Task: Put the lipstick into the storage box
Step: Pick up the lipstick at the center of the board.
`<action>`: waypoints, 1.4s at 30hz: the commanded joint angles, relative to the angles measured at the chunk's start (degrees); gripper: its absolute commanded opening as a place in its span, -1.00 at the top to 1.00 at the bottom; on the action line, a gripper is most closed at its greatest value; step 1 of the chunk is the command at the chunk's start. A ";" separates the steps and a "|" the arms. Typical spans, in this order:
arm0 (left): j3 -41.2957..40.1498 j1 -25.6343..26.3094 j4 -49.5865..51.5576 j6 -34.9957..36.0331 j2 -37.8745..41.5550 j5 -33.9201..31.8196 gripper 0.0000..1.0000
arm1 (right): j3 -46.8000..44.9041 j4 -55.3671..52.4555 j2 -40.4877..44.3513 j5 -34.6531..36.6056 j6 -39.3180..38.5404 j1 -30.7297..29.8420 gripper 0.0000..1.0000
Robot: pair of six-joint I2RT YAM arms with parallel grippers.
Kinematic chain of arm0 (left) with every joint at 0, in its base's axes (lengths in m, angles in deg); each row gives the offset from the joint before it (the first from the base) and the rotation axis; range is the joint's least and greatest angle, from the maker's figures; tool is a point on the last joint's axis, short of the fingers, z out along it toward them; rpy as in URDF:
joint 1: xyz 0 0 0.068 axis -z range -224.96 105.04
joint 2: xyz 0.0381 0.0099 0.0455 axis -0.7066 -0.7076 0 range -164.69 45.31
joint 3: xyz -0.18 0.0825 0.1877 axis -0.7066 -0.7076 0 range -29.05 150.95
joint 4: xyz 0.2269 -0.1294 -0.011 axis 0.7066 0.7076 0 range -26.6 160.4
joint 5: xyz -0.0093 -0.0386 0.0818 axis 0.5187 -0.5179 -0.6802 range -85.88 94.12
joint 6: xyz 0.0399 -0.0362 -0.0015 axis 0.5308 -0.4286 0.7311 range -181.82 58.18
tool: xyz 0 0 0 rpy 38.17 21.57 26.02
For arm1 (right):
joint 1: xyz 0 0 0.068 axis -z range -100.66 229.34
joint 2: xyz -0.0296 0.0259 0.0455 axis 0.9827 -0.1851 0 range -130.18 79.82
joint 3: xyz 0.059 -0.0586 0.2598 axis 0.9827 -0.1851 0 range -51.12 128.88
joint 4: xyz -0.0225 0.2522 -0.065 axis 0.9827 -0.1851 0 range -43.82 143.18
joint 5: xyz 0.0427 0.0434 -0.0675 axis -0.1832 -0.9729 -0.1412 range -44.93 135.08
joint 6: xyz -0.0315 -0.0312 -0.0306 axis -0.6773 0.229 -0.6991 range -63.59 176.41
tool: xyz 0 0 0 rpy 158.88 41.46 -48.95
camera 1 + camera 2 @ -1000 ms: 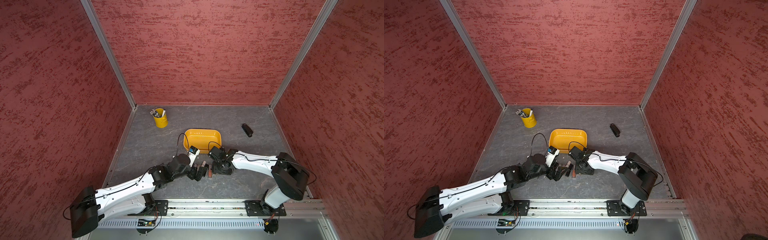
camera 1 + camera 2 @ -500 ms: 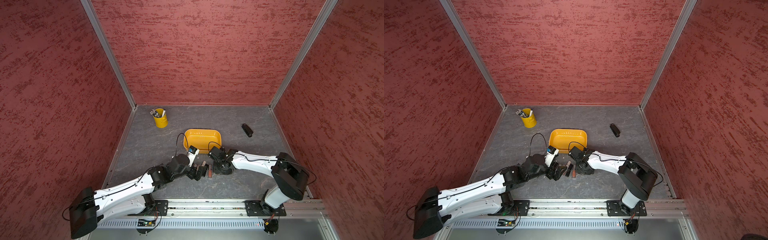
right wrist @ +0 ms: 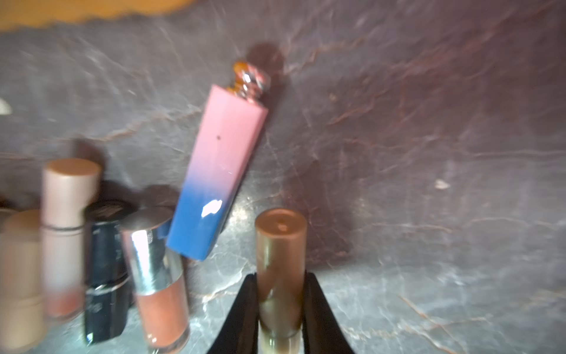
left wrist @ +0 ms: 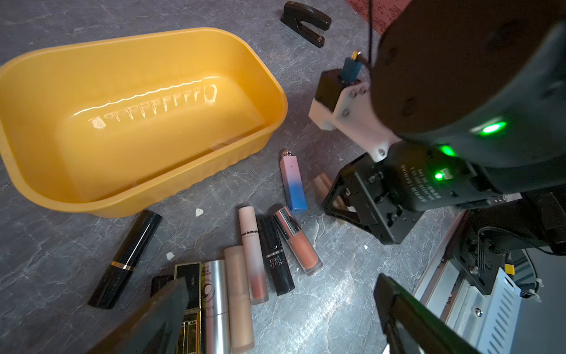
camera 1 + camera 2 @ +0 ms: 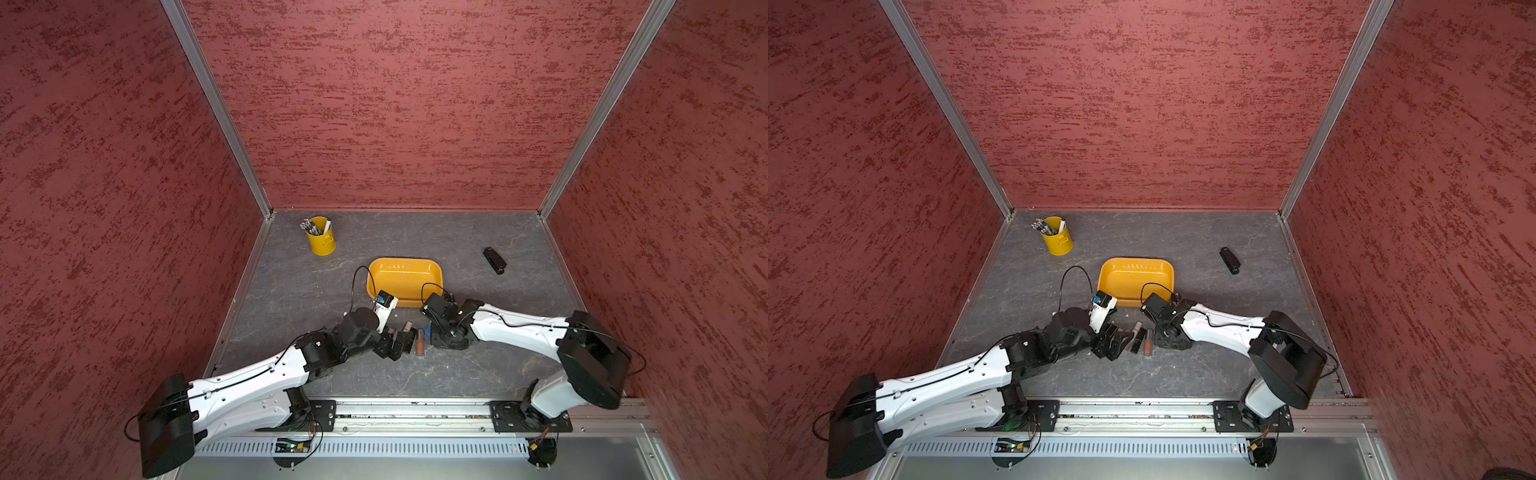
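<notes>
Grasp step: the right fingers (image 3: 243, 306) are pinched on a smooth brown cylindrical lipstick (image 3: 280, 245), low by the other tubes (image 4: 254, 254) on the veined grey counter (image 4: 321, 306). The glossy yellow plastic box (image 4: 199, 174) sits empty nearby. The next move probably calls for setting the lipstick down in the row of tubes. The left fingers (image 4: 404, 309) gape wide and hold nothing.

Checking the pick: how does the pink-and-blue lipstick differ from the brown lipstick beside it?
The pink-and-blue lipstick is flat-sided and two-toned; the brown lipstick is round and plain. The pink-and-blue lipstick lies free; the brown lipstick is pinched in the right claw. Both are outside the storage box.
</notes>
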 commanded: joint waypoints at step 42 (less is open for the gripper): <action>4.87 -26.01 -36.28 -29.07 -12.52 49.07 -0.44 | -0.58 38.14 14.54 -48.12 -14.67 12.18 0.78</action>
